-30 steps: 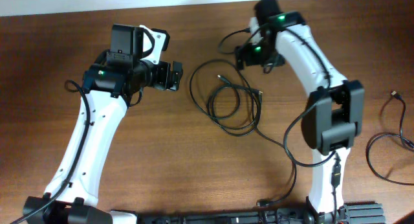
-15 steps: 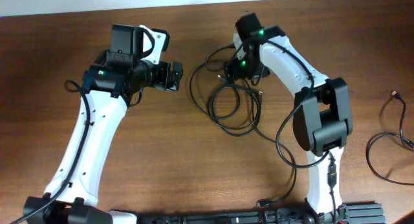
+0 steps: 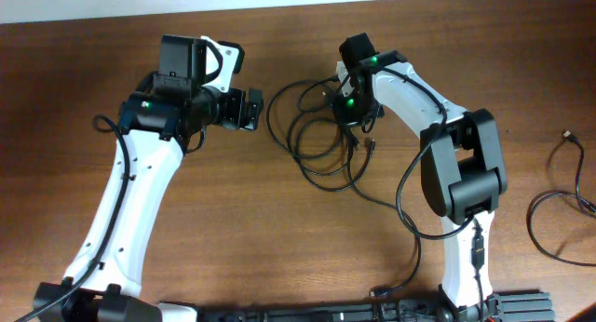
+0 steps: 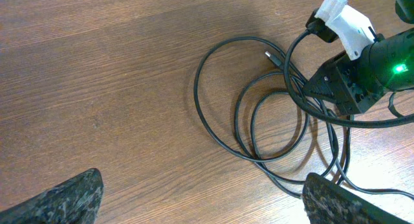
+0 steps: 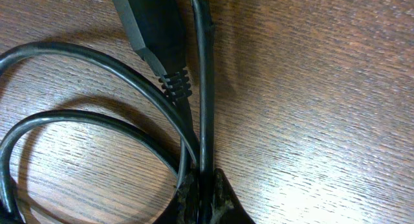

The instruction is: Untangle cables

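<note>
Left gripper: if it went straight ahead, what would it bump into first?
Likely the nearest loop of the thin black cables, though the left gripper may sit high enough to pass over.

This looks to me like a robotics lab bench. I stand here as two white-and-black arms, my left arm (image 3: 130, 201) and my right arm (image 3: 419, 85), rising from a black rail (image 3: 307, 313) at the near edge of a bare brown wood-grain table (image 3: 233, 229). Green status lights (image 3: 375, 58) glow on my joints, and loose black cables (image 5: 206, 88) lie on the tabletop. Beyond the far edge runs a pale strip (image 3: 140, 1) (wall or floor, I cannot tell).
</note>
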You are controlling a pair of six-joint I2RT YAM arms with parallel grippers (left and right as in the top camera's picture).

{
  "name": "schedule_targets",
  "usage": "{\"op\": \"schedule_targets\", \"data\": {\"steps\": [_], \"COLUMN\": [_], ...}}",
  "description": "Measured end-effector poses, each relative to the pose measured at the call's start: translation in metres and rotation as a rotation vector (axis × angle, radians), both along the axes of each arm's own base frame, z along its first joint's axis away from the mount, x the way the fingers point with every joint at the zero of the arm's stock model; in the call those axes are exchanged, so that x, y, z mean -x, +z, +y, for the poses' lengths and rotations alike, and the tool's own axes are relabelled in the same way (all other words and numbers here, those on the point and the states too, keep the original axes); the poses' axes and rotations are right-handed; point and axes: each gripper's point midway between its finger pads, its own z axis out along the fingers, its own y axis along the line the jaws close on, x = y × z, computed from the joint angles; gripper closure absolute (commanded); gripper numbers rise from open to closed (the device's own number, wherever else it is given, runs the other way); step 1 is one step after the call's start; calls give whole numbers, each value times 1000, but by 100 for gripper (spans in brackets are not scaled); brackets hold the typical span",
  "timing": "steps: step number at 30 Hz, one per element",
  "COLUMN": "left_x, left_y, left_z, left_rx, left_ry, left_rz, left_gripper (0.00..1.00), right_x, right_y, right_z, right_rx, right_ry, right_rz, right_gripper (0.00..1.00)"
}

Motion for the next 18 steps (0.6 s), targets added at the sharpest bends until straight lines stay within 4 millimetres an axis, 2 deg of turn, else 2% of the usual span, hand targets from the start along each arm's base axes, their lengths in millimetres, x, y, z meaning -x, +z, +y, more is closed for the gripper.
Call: {"op": "schedule_targets", "data": {"steps": [1,2,3,5,12,15,18], "left_x": [0,0,0,0,0,0,0], "left_y": [0,0,0,0,0,0,0], "left_z": [0,0,0,0,0,0,0], "left_rx": [0,0,0,0,0,0,0], "left_ry": [0,0,0,0,0,0,0], "left_rz": [0,0,0,0,0,0,0], "left_gripper": [1,1,1,1,1,1,1], "right_x": [0,2,4,6,-1,4,14], "right_y": [0,0,0,0,5,30,48], "right_z": [0,0,-1,2,6,15,44], "right_rx": [0,2,3,-12,-33,-73,-110], "right_ry": [0,0,2,5,17,85,194], "right_rz": [0,7,15,27,-9,-42,-78], "right_gripper": [76,39,15,12,12,12,12]}}
